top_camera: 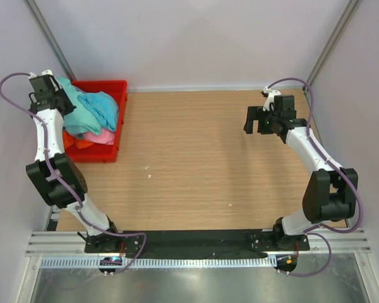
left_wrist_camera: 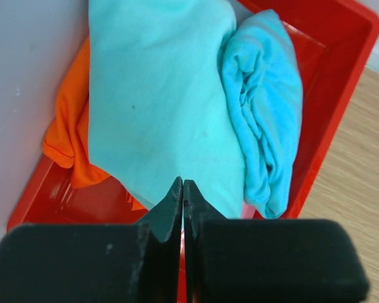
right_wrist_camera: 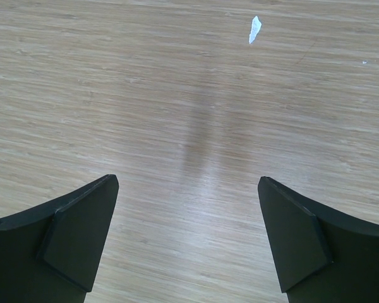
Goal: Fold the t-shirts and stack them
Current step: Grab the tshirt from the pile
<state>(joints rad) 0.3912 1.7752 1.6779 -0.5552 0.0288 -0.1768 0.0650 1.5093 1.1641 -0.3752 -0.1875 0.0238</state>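
The t-shirts lie heaped in a red bin (top_camera: 110, 85) at the table's far left. The mint green t-shirt (left_wrist_camera: 158, 95) is on top, with a turquoise blue one (left_wrist_camera: 265, 107) bunched beside it. An orange one (left_wrist_camera: 66, 126) and a sliver of a pink one (left_wrist_camera: 247, 208) show underneath. My left gripper (left_wrist_camera: 182, 182) hangs over the bin's left side (top_camera: 50, 95), its jaws pressed together at the mint shirt's near edge (top_camera: 79, 120). My right gripper (right_wrist_camera: 188, 189) stands open above bare wood at the far right (top_camera: 251, 120) and holds nothing.
The wooden tabletop (top_camera: 196, 164) stretches between the bin and the right arm. A small white scrap (right_wrist_camera: 255, 29) lies on the wood ahead of the right gripper. Grey walls close in on the left, right and back, and the bin sits against the left wall.
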